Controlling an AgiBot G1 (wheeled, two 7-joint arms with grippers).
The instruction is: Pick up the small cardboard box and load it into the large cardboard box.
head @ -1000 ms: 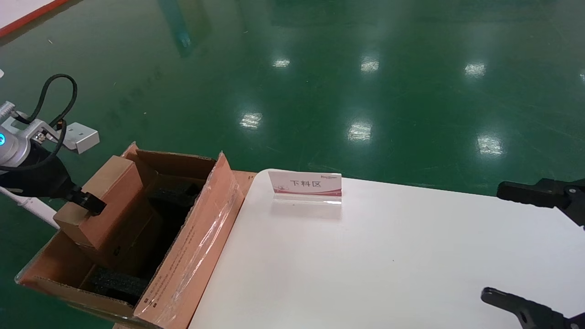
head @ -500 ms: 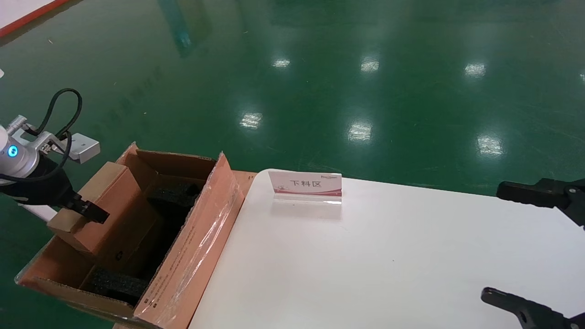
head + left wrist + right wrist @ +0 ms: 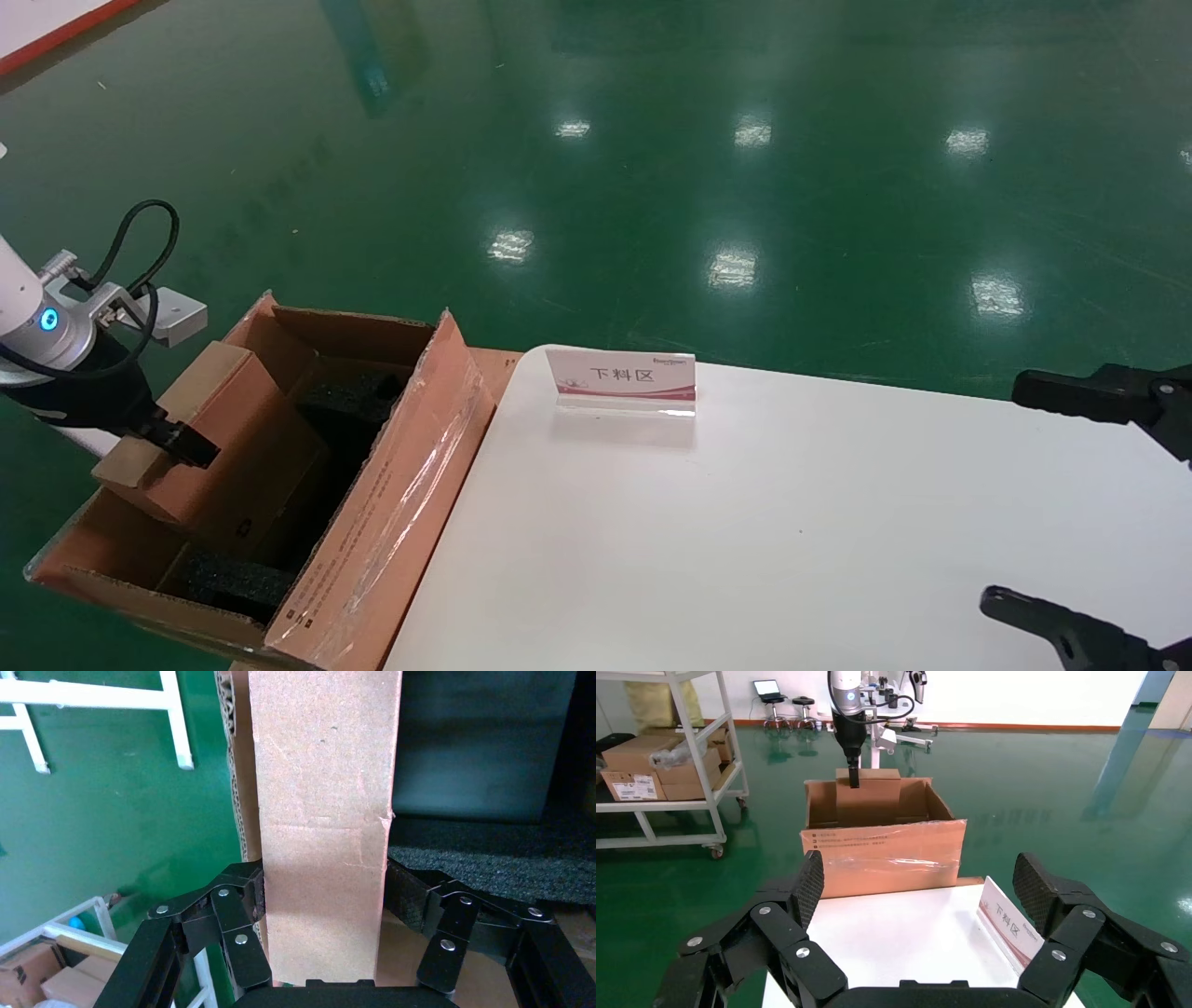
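Observation:
My left gripper is shut on the small cardboard box, a plain brown carton held tilted, its lower part inside the large cardboard box. The large box stands open on another carton at the table's left end, with a taped, printed flap against the table and black foam pads inside. In the left wrist view the small box sits clamped between both black pads. The right wrist view shows the large box with the small box in it. My right gripper is open and empty over the table's right end.
A white table carries a red-and-white sign card near its far left corner. Green floor lies all around. A wheeled shelf rack with cartons stands beyond the large box in the right wrist view.
My left gripper has lowered the small box deeper into the large box and shifted slightly. The right arm has not moved.

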